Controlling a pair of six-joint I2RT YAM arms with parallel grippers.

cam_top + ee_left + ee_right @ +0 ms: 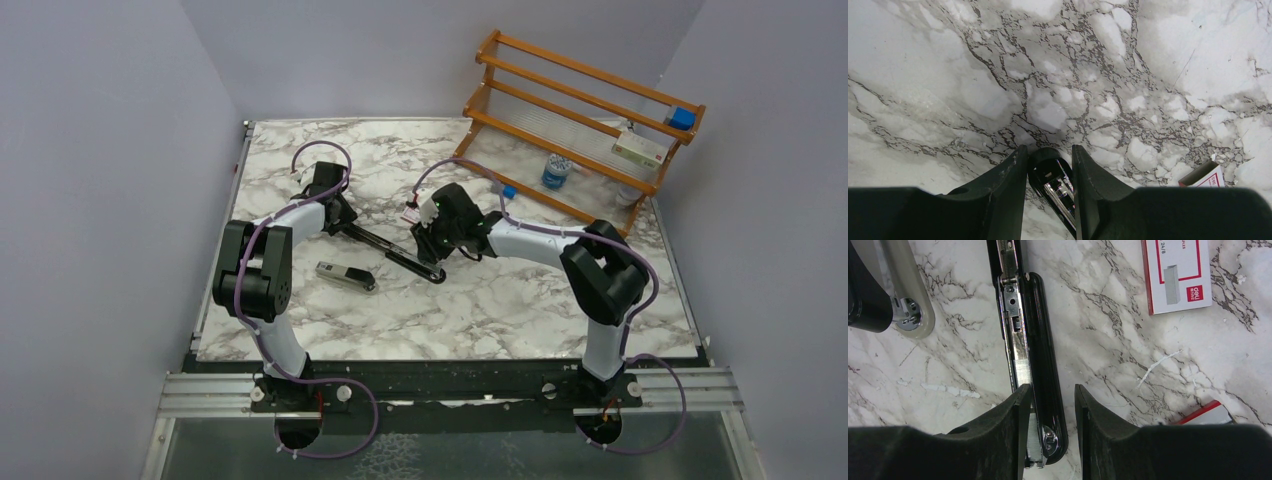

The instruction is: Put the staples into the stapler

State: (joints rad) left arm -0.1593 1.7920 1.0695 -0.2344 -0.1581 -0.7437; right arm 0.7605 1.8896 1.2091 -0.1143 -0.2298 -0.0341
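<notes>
Two ends of the stapler [395, 250], opened flat mid-table, are straddled: the left gripper [1049, 150] clamps one, while the right gripper [1053, 387], narrowly parted, grip unclear, flanks the staple strip [1023, 372], which lies straight, in line with the stapler's channel.

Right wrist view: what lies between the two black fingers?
The rounded end of the opened slim black stapler and a silver-grey staple strip beside it, shown in that view.
</notes>
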